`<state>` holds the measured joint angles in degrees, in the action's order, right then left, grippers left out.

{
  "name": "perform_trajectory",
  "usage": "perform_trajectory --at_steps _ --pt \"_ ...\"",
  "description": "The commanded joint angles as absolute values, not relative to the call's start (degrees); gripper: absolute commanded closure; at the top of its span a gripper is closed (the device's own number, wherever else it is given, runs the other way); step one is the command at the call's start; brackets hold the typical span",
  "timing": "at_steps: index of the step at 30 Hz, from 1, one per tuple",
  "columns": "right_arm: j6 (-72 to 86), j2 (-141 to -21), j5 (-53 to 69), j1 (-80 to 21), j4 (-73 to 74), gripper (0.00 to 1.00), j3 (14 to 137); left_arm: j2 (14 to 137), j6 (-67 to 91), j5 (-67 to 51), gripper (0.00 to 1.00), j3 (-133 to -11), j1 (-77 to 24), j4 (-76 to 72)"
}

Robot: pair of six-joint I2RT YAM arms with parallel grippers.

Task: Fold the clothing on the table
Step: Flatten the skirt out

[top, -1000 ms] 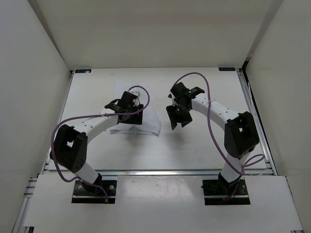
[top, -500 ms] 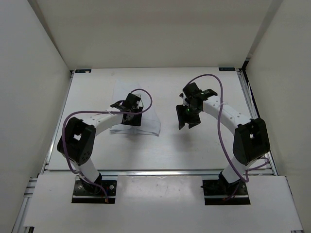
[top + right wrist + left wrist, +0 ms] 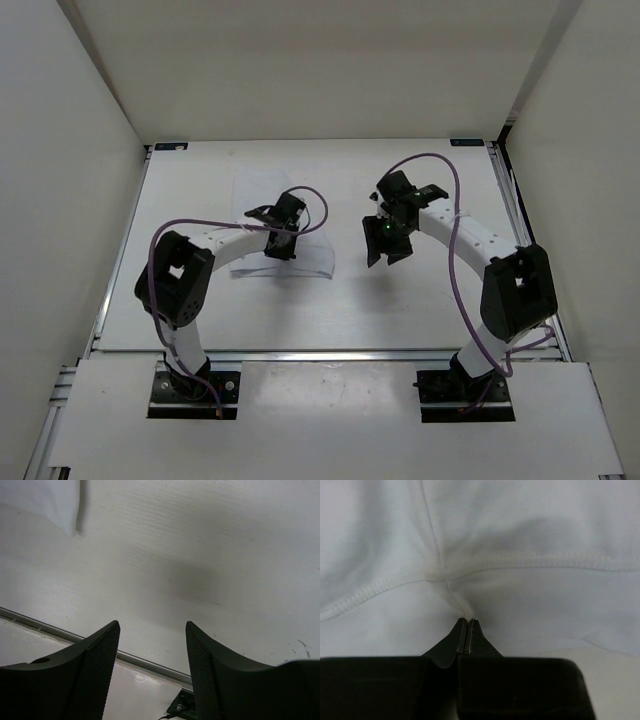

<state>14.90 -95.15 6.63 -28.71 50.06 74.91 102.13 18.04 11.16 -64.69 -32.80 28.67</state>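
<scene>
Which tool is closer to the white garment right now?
Left. The left tool is pinched shut on the garment; the right tool hangs open over the table, off to the garment's right.

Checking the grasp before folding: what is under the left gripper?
The clothing lies under the left gripper, whose shut fingers pinch a fabric ridge by a seam. The table beneath is covered; how many layers are pinched cannot be seen.
</scene>
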Motion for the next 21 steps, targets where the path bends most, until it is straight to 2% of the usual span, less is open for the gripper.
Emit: perform_trajectory --at_steps 1,4,9,12,14,17,21 --pt "16.08 -91.67 7.12 -27.25 48.52 0.39 72.96 101.51 17.14 11.43 1.0 -72.76 -36.46 32.77" --pt "17.4 -91.67 6.25 -24.53 47.99 0.43 69.45 103.61 17.05 7.91 1.0 -84.93 -40.41 37.95" --pt "20.29 -88.96 -2.35 -18.65 48.86 0.43 64.7 110.21 15.73 0.29 1.0 -111.22 -46.13 47.89" --pt "21.96 -85.7 -4.83 -14.96 47.9 0.43 62.67 109.61 17.13 -3.33 1.0 -117.94 -46.67 48.35" --pt "22.24 -81.93 -5.18 -11.62 46.68 0.43 61.35 105.24 19.41 -4.3 1.0 -116.29 -44.31 45.45" --pt "22.24 -77.8 -5.97 -9.07 44.91 0.43 58.89 96.19 21.7 -5.8 1.0 -105.94 -39.05 38.69" --pt "22.24 -76.64 -5.98 -6.95 44.56 0.44 58.45 83.88 23.38 -6.68 1.0 -90.76 -31.75 36.65"
